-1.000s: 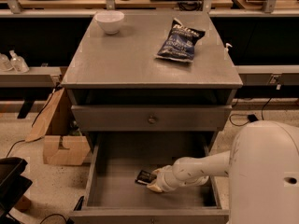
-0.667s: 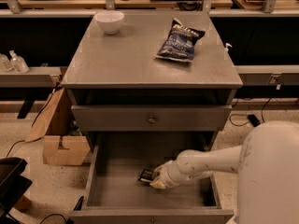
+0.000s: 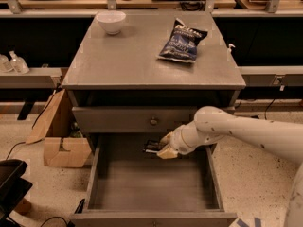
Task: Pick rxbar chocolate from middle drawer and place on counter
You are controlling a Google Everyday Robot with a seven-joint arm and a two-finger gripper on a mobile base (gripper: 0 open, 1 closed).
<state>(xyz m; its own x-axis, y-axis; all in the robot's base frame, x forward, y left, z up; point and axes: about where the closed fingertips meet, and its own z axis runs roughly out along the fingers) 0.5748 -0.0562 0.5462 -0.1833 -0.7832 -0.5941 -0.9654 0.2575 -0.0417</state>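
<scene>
The middle drawer of the grey cabinet stands pulled open, its flat floor bare. My gripper hangs over the drawer's back part, just below the shallower knobbed drawer front. It is shut on the rxbar chocolate, a small black bar that sticks out to the left of the fingers, lifted off the drawer floor. My white arm comes in from the right. The counter is the grey top above.
A blue chip bag lies on the counter at the right rear and a white bowl at the left rear. A cardboard box stands on the floor to the left. A dark object is at the lower left.
My gripper has risen from the drawer floor with the black bar in it and has moved toward the drawer's back, up near the knobbed front.
</scene>
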